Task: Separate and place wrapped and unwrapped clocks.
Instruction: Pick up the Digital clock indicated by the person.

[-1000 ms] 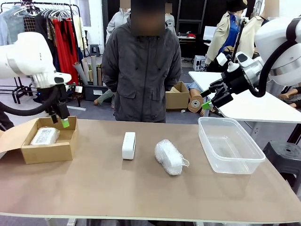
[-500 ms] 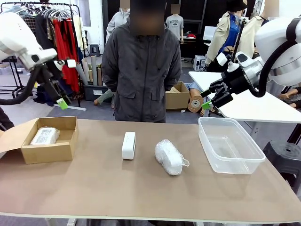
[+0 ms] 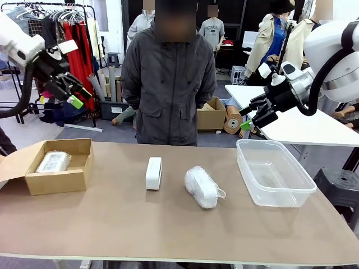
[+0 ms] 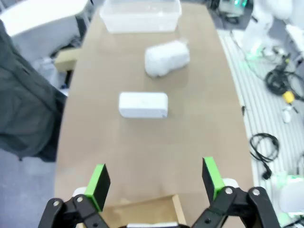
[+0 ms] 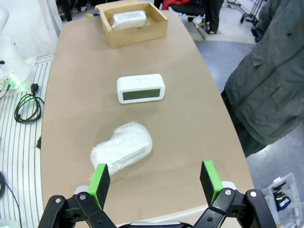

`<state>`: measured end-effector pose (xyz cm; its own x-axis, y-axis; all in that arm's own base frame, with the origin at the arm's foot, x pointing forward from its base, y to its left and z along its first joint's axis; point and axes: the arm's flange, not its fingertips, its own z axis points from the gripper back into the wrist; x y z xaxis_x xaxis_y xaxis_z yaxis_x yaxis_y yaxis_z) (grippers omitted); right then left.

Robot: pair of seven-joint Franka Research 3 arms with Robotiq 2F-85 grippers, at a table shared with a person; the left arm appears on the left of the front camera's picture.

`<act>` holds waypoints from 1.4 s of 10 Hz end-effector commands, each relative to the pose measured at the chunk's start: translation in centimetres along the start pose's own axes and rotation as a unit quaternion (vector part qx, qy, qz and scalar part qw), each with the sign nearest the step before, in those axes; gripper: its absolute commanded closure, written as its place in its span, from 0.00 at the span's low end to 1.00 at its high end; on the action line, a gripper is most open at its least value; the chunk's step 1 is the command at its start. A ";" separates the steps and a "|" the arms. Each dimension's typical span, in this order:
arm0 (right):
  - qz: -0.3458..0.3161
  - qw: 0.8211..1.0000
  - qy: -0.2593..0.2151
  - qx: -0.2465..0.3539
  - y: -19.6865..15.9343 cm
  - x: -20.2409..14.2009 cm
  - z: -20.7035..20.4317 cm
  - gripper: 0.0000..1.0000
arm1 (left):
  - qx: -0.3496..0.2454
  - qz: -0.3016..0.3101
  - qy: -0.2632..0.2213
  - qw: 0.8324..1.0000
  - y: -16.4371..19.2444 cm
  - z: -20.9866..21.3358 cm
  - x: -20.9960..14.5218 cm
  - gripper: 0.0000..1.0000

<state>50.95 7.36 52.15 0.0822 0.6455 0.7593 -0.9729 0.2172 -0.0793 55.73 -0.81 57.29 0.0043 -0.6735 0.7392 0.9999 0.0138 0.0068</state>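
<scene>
Left gripper (image 3: 74, 95) spread, empty, high by cardboard box (image 3: 56, 180) holding one bubble-wrapped clock (image 3: 53, 161) | right gripper (image 3: 247, 116) spread, empty, near clear tub (image 3: 280, 190), likely for bare clock (image 3: 153, 172) | second wrapped bundle (image 3: 201, 186) unsorted mid-table

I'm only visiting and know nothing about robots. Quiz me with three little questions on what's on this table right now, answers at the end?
1. True or false: the clear tub holds a clock.
2. What lies inside the cardboard box? A) a mug B) a bubble-wrapped bundle C) a roll of tape
3. How many pieces lie on the table between box and tub?

Key: 1. False. 2. B. 3. Two: the bare white clock and a second wrapped bundle.
</scene>
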 end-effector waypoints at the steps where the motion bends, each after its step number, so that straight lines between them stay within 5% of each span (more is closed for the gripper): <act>1: 0.001 1.000 -0.006 0.002 0.0 0.2 0.1 0.00 | 0.008 -0.002 -0.035 0.999 -0.9 0.3 0.4 0.00; 3: 0.001 1.000 -0.006 0.002 0.0 0.2 0.1 0.00 | 0.035 0.015 -0.072 0.997 -1.4 1.4 0.4 0.00; 6: 0.001 1.000 -0.006 0.002 0.0 0.2 0.1 0.00 | 0.059 0.036 -0.054 0.996 -1.5 0.9 0.5 0.00; 14: 0.001 1.000 -0.006 0.002 0.0 0.2 0.1 0.00 | 0.033 0.011 -0.058 0.998 -0.8 1.8 0.6 0.00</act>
<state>50.95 7.36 52.15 0.0822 0.6455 0.7593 -0.9729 0.2172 -0.0793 55.00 -0.01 58.84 0.0297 -0.5844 0.8109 0.9956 0.0893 0.0279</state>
